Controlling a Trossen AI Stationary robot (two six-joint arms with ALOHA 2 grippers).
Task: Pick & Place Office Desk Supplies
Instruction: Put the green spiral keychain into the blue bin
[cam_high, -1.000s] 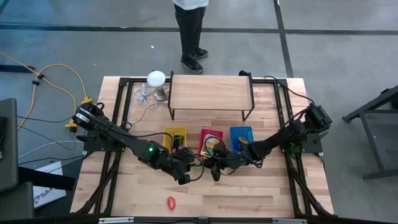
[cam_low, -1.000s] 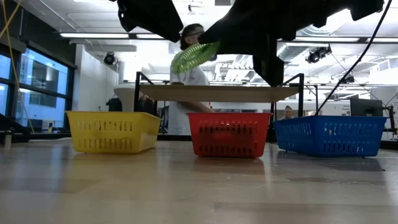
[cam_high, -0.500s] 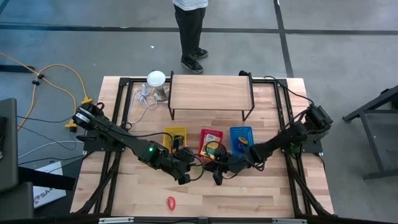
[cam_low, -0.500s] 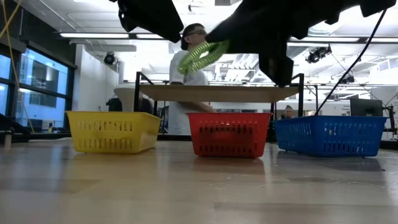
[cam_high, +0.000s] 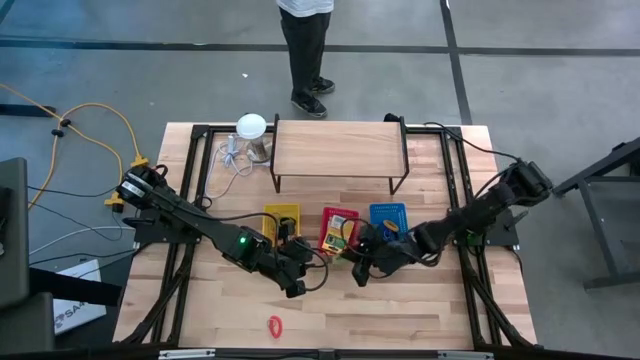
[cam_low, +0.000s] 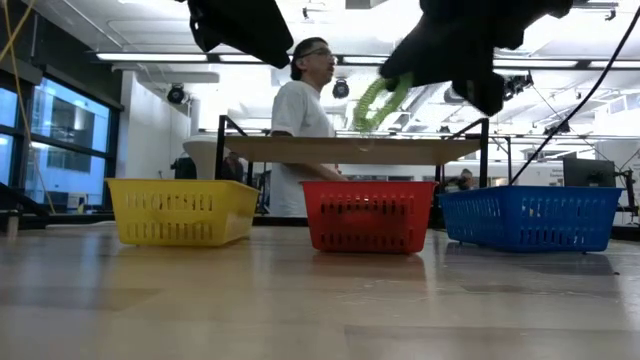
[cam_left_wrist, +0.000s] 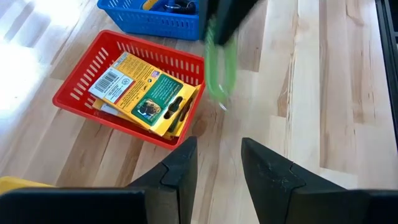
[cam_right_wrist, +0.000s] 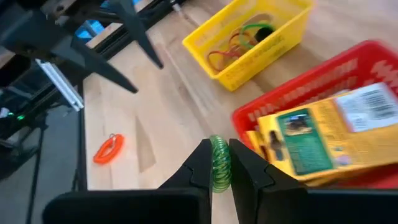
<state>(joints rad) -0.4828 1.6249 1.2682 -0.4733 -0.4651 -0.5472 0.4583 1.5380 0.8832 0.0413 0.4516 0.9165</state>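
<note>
1. Right claw (cam_right_wrist: 216, 163) is clamped on a green coil ring (cam_right_wrist: 219, 163), held in the air just near of the red basket (cam_high: 339, 228).
2. Red basket holds yellow-and-green card boxes (cam_left_wrist: 149, 93); yellow basket (cam_right_wrist: 249, 38) on its left holds rubber bands (cam_right_wrist: 239, 42); blue basket (cam_high: 388, 220) on its right.
3. Left claw (cam_left_wrist: 217, 163) hangs over the bench (cam_high: 420, 320), fingers parted, gripping nothing.
4. Orange ring (cam_high: 274, 325) lies near the bench's near edge.

Wooden riser shelf (cam_high: 340, 150) at bench (cam_high: 420, 310) far edge. White round-topped object (cam_high: 251, 127) with cable just beside shelf's end. Person (cam_high: 305, 50) standing beyond shelf.
</note>
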